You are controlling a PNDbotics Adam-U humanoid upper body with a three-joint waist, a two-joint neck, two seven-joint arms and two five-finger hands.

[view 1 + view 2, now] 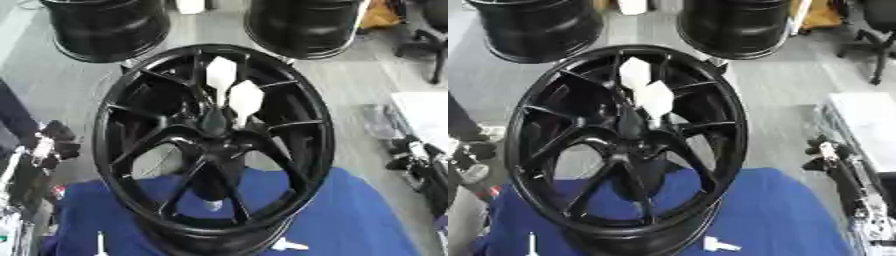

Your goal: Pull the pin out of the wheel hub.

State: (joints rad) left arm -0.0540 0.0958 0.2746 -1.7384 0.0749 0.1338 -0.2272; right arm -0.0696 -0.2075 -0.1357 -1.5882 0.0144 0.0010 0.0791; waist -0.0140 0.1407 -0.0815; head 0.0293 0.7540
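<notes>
A black multi-spoke wheel hub [131, 150] lies tilted on a blue cloth [350, 220], its face turned up toward me. Two white pins with flat paddle-shaped heads [220, 74] [246, 97] stick out of it near the centre boss [214, 122]. My left hand [48, 145] hangs at the left edge, apart from the rim, fingers relaxed and holding nothing. Over at the right edge my right hand [829, 152] is also away from the hub, open and holding nothing.
Two more black wheels [105, 25] [302, 22] stand on the floor behind. Small white pieces [289, 245] [101, 245] lie on the cloth in front of the hub. A white surface [424, 115] is at the right, a chair [429, 30] beyond it.
</notes>
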